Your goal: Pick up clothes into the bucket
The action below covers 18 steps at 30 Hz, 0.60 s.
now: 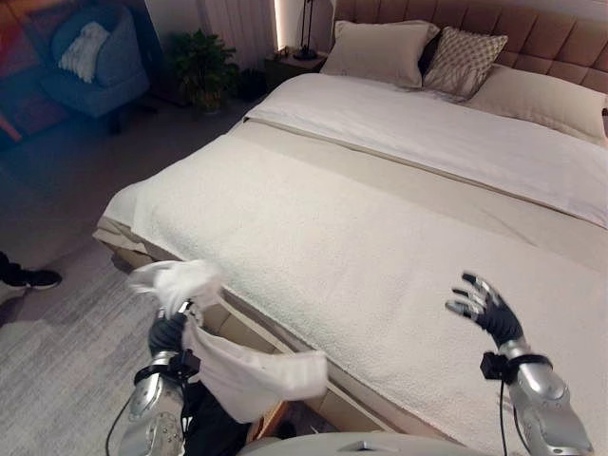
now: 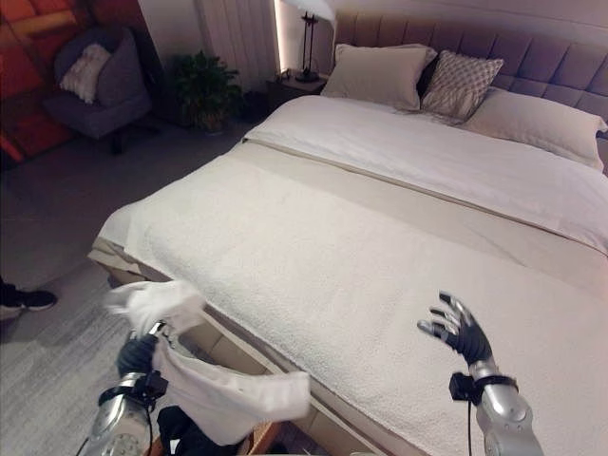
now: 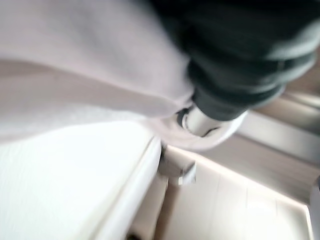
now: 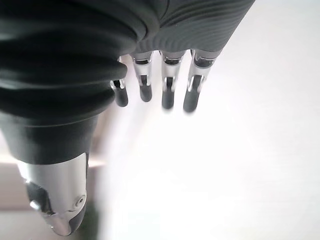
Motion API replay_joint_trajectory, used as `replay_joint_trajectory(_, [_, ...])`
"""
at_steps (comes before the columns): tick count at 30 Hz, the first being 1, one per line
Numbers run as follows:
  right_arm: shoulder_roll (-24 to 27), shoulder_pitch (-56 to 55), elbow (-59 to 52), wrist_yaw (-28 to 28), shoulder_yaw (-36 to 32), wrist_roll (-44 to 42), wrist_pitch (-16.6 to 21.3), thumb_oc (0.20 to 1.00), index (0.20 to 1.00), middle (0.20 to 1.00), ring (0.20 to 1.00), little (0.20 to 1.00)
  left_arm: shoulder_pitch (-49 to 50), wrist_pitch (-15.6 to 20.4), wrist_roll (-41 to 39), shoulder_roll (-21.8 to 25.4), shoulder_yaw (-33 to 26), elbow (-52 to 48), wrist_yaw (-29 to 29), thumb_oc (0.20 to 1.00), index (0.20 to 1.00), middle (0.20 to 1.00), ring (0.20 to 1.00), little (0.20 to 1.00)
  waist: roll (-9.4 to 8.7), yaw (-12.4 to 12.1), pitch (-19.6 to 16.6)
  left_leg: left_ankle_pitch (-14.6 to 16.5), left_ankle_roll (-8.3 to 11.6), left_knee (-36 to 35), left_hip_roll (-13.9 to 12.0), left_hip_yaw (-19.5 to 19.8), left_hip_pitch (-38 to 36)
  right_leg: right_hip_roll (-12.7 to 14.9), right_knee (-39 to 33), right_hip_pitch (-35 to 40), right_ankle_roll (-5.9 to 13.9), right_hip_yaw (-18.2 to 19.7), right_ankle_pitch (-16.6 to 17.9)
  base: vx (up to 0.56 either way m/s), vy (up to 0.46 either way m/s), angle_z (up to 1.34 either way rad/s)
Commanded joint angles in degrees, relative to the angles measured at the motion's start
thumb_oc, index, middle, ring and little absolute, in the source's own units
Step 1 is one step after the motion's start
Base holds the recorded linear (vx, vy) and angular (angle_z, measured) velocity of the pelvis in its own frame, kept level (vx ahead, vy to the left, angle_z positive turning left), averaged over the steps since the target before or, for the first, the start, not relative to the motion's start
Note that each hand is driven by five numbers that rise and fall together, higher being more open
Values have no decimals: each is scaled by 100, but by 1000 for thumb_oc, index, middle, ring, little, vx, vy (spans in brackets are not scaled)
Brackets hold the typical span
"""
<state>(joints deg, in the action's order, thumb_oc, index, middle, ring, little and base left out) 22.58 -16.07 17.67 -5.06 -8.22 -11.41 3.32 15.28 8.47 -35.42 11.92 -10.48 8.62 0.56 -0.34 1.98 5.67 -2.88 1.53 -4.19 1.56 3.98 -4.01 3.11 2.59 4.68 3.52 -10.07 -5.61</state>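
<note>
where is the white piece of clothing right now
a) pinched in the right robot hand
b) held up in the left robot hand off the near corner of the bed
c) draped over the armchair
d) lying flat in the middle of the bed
b: the white garment hangs from the left robot hand beside the bed's near corner, while the right robot hand hovers open over the blanket, holding nothing.

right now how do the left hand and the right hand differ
The left hand is curled round a white cloth that hangs from it; the right hand holds nothing, its fingers relaxed. The left hand is off the bed's near edge, beside it; the right hand hovers over the cream blanket. Both wear dark ribbed covers and are raised clear of the bed.
</note>
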Motion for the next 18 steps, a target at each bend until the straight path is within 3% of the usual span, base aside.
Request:
replay_joint_trajectory(1, [-37, 262, 198, 485, 23, 443, 326, 1000, 1000, 1000, 1000, 1000, -303, 635, 295, 113, -356, -61, -211, 200, 200, 200, 200, 200, -287, 10, -17, 651, 179, 746, -175, -2, 287, 476, -20, -115, 366, 89, 168, -46, -1, 3])
replay_joint_trajectory(4, [-180, 368, 1501, 999, -55, 551, 424, 1000, 1000, 1000, 1000, 1000, -326, 773, 455, 164, -460, 296, -435, 200, 200, 200, 200, 200, -275, 35, 98, 632, 192, 763, -179, -1, 362, 474, 21, -208, 380, 96, 175, -30, 3, 0])
replay_joint_trajectory(11, [-72, 674, 3117, 1361, -86, 633, 334, 1000, 1000, 1000, 1000, 1000, -530, 858, 694, 497, -493, 941, -652, 200, 200, 200, 200, 200, -244, 65, 343, 636, 198, 926, -145, -1, 580, 484, 181, -453, 390, 156, 186, -55, 16, -1])
replay_joint_trajectory(14, [85, 909, 4101, 1561, -95, 601, 282, 1000, 1000, 1000, 1000, 1000, -826, 945, 1235, 942, -405, 1549, -1020, 200, 200, 200, 200, 200, -262, 84, 579, 619, 196, 1096, -116, 27, 864, 473, 333, -756, 388, 216, 217, -100, 20, -1])
replay_joint_trajectory(18, [184, 1098, 4500, 1717, -26, 519, 318, 1000, 1000, 1000, 1000, 1000, -1277, 926, 1825, 1405, -212, 2478, -1523, 200, 200, 200, 200, 200, -337, 127, 826, 580, 196, 1286, -133, 31, 1239, 464, 533, -1168, 391, 280, 264, -111, 11, 0])
